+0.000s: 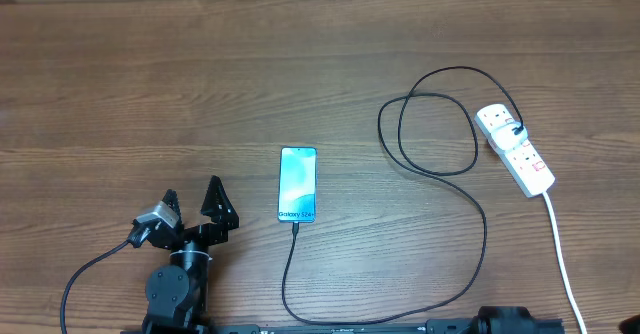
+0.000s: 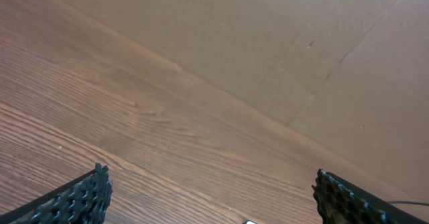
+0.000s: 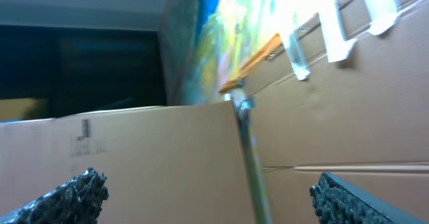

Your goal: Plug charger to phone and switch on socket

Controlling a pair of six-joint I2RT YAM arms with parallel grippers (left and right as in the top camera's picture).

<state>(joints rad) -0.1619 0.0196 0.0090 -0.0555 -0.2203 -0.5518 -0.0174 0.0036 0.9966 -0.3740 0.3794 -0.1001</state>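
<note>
The phone [image 1: 297,183] lies flat mid-table, its blue-white screen up. The black charger cable [image 1: 440,164] runs from the phone's near end in a long curve, loops in coils and ends at a black plug in the white socket strip [image 1: 514,149] at the right. Its connector tip [image 1: 296,225] sits at the phone's near edge. My left gripper [image 1: 192,204] is open and empty, left of the phone near the front edge; its fingers [image 2: 211,194] frame bare wood. My right gripper [image 3: 208,194] is open and empty, pointing at cardboard, away from the table.
The strip's white cord [image 1: 562,254] runs to the front right edge. The right arm's base [image 1: 510,322] sits at the bottom edge. Cardboard walls [image 2: 268,36] stand behind the table. A thin metal rod [image 3: 249,157] rises in front of the cardboard in the right wrist view.
</note>
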